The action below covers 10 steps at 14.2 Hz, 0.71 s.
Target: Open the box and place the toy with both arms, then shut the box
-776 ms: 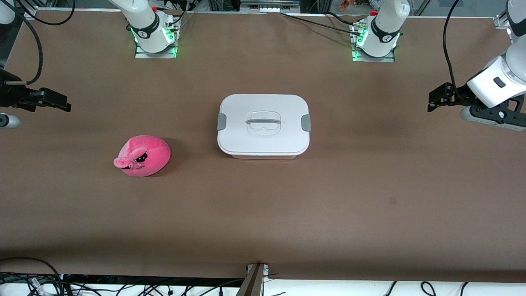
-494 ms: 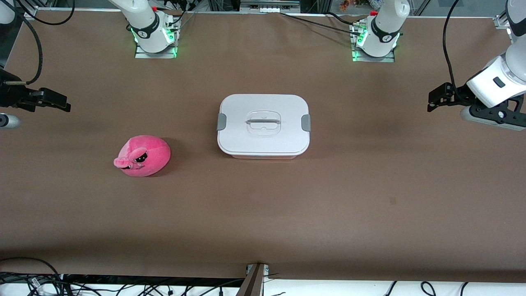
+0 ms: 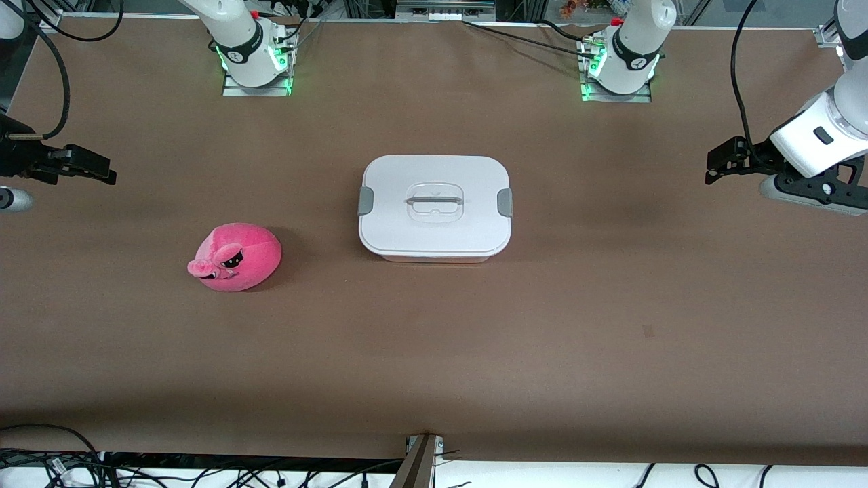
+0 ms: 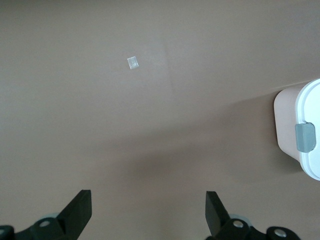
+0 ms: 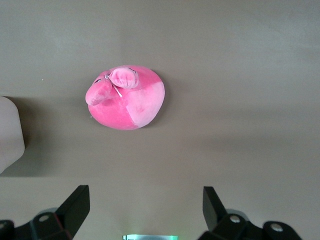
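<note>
Nothing of the task is done yet: the toy point(image 3: 235, 257) lies on the bare counter point(image 3: 434, 352), slightly nearer the front camera than the box point(image 3: 434, 207) and well apart from it toward the right arm's end, while the box sits mid-counter with its white lid point(image 3: 434, 177) on and both grey clips point(image 3: 504, 202) down. Opening, loading and closing all remain. Both arms wait: the right pincer point(image 3: 102, 175) hangs spread and empty over the counter's right-arm end, the left pincer point(image 3: 713, 169) spread and empty over the left-arm end, each well apart from the box.

We are looking at a brown worktop point(image 3: 434, 352) filling the scene. Black cables point(image 3: 203, 474) are trailing along its white edge at six o'clock, and a metal frame point(image 3: 444, 8) is running at twelve o'clock.
</note>
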{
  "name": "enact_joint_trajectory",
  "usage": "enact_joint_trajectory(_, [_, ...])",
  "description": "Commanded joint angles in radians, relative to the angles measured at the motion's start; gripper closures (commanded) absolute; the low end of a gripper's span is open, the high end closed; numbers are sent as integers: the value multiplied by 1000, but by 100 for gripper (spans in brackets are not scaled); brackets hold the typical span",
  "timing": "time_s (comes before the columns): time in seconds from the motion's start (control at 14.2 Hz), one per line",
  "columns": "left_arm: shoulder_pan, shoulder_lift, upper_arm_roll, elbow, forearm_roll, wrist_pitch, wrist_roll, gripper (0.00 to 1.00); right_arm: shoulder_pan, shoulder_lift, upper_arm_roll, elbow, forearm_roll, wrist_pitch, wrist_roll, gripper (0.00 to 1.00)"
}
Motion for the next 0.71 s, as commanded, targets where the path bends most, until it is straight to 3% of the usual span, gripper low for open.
enact_joint_trajectory(0.0, [-13, 14, -3, 36, -5, -23, 5, 0, 2, 7, 0, 20, -14, -7, -6, 0])
enact_joint_trajectory(0.64, [-67, 140, -125, 56, -20, -81, 10, 0, -1, 8, -3, 19, -14, -5, -6, 0])
